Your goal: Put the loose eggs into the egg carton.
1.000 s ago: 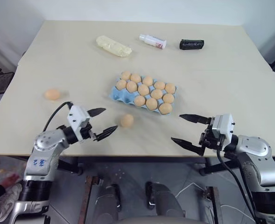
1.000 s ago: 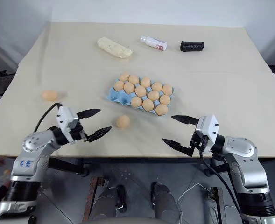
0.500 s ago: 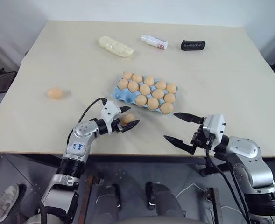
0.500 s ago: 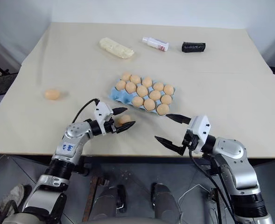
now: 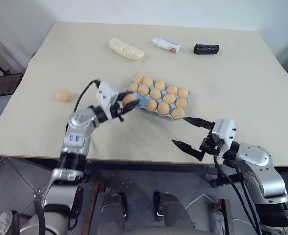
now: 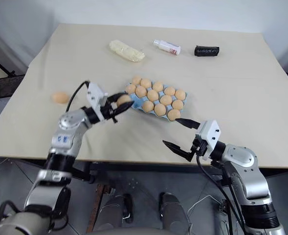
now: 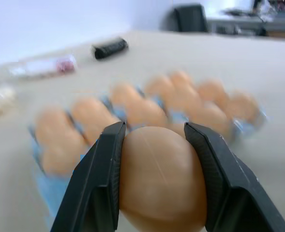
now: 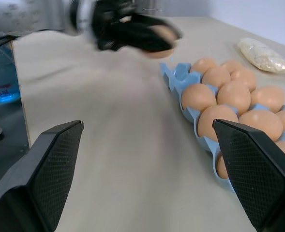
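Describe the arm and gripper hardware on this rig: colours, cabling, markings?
Both arms are silver-grey metal shells with black joints. The left arm carries blue lettering on its forearm, and a black cable loops from that forearm up to the white block behind the left gripper. The right gripper has the same white block and long, pointed black jaws, textured inside; black cables hang under its arm.

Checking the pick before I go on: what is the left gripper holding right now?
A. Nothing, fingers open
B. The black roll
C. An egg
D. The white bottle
C: the left gripper is shut on an egg, pinched between its two black fingers beside the egg carton.
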Robot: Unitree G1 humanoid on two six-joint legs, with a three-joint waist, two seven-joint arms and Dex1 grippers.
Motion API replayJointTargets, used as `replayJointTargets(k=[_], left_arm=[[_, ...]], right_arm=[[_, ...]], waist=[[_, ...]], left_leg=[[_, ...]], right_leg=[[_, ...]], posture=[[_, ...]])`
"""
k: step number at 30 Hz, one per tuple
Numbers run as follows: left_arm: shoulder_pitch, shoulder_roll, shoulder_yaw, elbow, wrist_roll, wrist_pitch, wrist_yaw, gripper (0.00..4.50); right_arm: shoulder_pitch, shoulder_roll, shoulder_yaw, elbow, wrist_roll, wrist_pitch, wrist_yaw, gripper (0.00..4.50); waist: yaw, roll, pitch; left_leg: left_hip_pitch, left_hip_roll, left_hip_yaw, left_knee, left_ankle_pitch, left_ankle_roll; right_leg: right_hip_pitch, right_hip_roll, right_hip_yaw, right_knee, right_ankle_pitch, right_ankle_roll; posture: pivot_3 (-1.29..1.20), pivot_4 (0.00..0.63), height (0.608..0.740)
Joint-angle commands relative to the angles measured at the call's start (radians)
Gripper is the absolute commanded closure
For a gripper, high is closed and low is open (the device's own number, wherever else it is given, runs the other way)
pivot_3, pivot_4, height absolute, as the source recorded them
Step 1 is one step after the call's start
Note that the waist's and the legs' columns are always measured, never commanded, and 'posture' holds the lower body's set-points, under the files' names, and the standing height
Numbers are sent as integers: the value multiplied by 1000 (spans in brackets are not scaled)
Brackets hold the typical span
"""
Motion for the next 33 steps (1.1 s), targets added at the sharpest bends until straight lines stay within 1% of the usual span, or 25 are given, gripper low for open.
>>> replayJointTargets(k=[1, 3, 6, 8, 9, 10, 12, 15, 16, 20, 24, 26, 28, 30, 33], left_arm=[[-105, -45, -12, 188, 44, -98, 26, 2813], [-154, -71, -10, 296, 62, -145, 42, 2813], [-192, -94, -3, 400, 79, -203, 56, 2813], [-203, -100, 5, 438, 81, -222, 62, 2159], [-206, -100, 7, 449, 84, -232, 64, 1939], [-204, -97, 9, 452, 83, -240, 57, 1563], [-196, -90, 18, 449, 81, -264, 52, 950], [-149, -64, 30, 378, 59, -279, 2, 16], [-133, -56, 33, 353, 50, -280, -15, 16], [4, 24, 46, 140, 6, -240, -98, 16], [191, 149, 71, -74, -30, -187, -167, 16], [338, 231, 158, -158, -57, -162, -143, 16], [461, 270, 253, -247, -84, -133, -73, 16], [552, 273, 314, -347, -109, -90, -13, 16], [682, 257, 395, -477, -121, -43, 84, 16]], right_arm=[[-7, -8, -17, -44, 10, 1, -11, 0], [-7, -5, -17, -53, 10, 4, -20, 0], [-3, -3, -18, -67, 11, 7, -35, 0], [6, -2, -18, -79, 12, 10, -44, 0], [10, -2, -18, -84, 12, 12, -47, 0], [13, -2, -19, -90, 13, 14, -51, 0], [18, -3, -22, -97, 15, 18, -56, 0], [17, -5, -24, -97, 17, 19, -57, 0], [16, -6, -24, -96, 18, 19, -57, 0], [-1, -8, -20, -80, 21, 17, -44, 0], [-29, 1, -2, -64, 33, 19, -19, 0], [-51, 16, 11, -44, 42, 5, 3, 0], [-69, 33, 21, -20, 41, -9, 16, 0], [-79, 42, 29, 0, 30, -18, 23, 0], [-90, 51, 36, 32, 23, -32, 34, 0]], waist=[[-1, 0, 0], [-5, 0, 0], [-7, 0, 0], [-6, 0, 0], [-5, 0, 0], [-3, 0, 0], [-3, 0, 0], [-6, 0, 0], [-7, 0, 0], [-10, 0, 0], [-9, 0, 0], [-11, 0, 0], [-20, 0, 0], [-23, 0, 0], [-9, 0, 0]], left_leg=[[0, -1, 0, 0, 0, 1], [0, -1, 1, 0, -1, 2], [-1, -3, 1, 0, -2, 2], [-1, -1, 1, 0, -2, 3], [-2, 0, 1, 0, -2, 3], [-3, 1, 1, 0, -2, 2], [-3, 2, 1, 0, -1, 1], [-3, 2, 1, 0, -1, 1], [-3, 2, 2, 0, -1, 1], [-2, 3, 3, 0, -1, 0], [-1, 5, 2, -1, -1, -2], [0, 5, 2, 0, -1, -2], [2, 9, 4, -1, -4, -7], [2, 11, 4, -2, -4, -7], [1, 9, 2, -1, -3, -6]], right_leg=[[0, 0, 0, -1, 0, 0], [1, 0, 0, -2, 1, 3], [-1, 1, 0, -2, 3, 6], [-2, 3, 0, 0, 2, 5], [-3, 4, 0, 0, 2, 5], [-4, 6, 0, 1, 2, 4], [-4, 7, 0, 1, 2, 4], [-4, 6, 0, 1, 1, 4], [-4, 6, 0, 1, 2, 4], [-5, 8, 1, 3, 1, 3], [-6, 9, 2, 6, 0, 1], [-5, 9, 2, 6, 0, 1], [-4, 8, 4, 7, 0, 0], [-5, 7, 4, 7, 0, 0], [-4, 3, 4, 6, -1, -2]], posture=[[0, 150, 740], [0, 150, 740], [0, 150, 740], [0, 150, 740], [0, 150, 740], [0, 150, 740], [0, 150, 740], [0, 150, 740], [0, 150, 740], [0, 150, 740], [0, 150, 740], [0, 150, 740], [0, 150, 740], [0, 150, 740], [0, 150, 740]])
